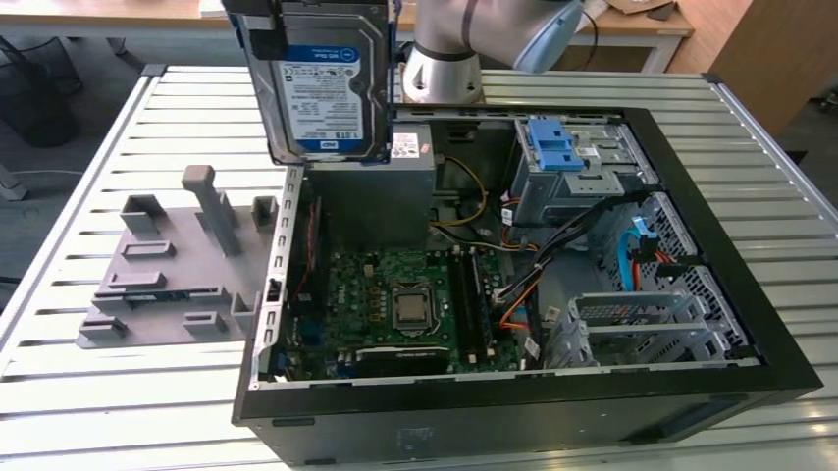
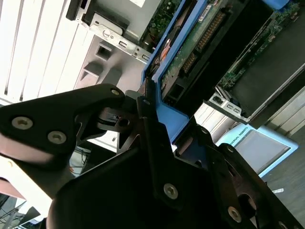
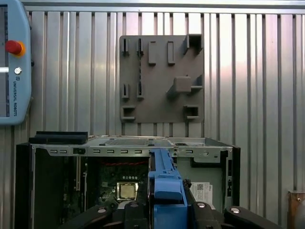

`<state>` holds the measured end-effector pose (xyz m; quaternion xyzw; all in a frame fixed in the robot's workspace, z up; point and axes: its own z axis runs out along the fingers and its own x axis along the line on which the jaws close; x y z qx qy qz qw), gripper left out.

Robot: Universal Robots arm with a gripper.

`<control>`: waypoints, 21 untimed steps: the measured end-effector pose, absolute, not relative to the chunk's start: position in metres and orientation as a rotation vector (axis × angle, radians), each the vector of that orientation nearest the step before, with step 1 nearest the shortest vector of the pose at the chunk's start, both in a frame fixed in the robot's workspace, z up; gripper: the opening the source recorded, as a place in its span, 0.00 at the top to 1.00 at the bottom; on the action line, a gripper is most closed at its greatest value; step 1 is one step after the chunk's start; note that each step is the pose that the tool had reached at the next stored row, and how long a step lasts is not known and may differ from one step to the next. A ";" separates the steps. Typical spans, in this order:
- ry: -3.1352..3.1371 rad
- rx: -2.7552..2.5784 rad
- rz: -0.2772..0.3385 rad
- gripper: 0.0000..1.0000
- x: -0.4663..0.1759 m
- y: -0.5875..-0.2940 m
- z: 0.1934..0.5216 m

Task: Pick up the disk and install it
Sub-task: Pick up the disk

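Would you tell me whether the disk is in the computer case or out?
Out: the disk stands on edge in the air above the rim of the case, clamped by the end effector.

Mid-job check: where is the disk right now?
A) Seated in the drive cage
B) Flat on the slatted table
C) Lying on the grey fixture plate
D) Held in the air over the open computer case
D. In the exterior view the disk hangs upright above the open computer case, and in the second wrist view the jaws are clamped on its blue frame.
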<state>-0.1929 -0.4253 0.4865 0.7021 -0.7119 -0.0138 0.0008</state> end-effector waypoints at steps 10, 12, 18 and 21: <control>-2.235 2.205 -0.044 0.63 -0.165 -0.433 0.486; -2.235 2.204 -0.044 0.63 -0.160 -0.434 0.486; -2.236 2.205 -0.045 0.63 -0.149 -0.441 0.486; -2.238 2.206 -0.048 0.63 -0.146 -0.444 0.486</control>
